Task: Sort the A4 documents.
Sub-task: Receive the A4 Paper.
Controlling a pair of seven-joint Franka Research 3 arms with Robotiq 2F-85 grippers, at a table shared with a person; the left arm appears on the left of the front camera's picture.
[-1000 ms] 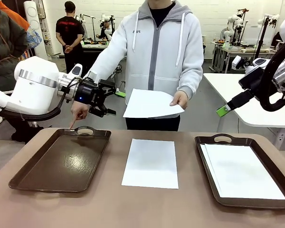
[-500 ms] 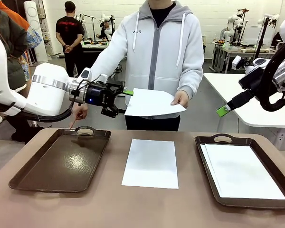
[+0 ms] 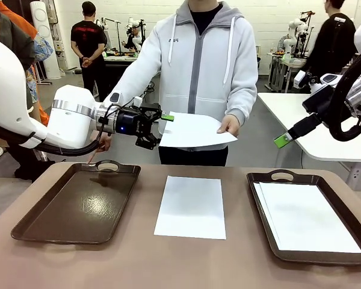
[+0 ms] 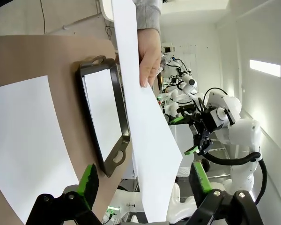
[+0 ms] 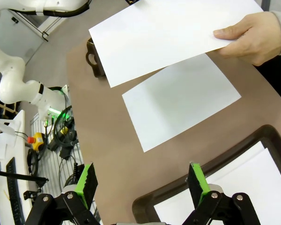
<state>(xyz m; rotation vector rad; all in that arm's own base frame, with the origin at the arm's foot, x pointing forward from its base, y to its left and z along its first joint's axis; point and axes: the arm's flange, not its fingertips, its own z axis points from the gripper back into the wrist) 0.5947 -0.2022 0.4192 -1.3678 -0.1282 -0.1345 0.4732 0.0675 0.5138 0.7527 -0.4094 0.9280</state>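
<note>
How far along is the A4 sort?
Done: white sheets lie in the right tray. In hand: the person's hand holds out the offered sheet; the left gripper is open, its fingers either side of the sheet's edge, not yet closed. Left: the offered sheet and the loose sheet on the table. Right gripper open, holding nothing.

Closed off at the far side by a white wall [image 3: 271, 21]. Set on a smooth grey floor [image 3: 262, 153]. Furnished up front with a brown-topped table [image 3: 186, 265], to the right with a white table [image 3: 295, 111] standing apart from it, and along the far wall with cluttered workbenches [image 3: 117, 58]. Lit brightly and evenly. In the left wrist view, lit by a long bright strip [image 4: 264, 68] high on a white side wall.
</note>
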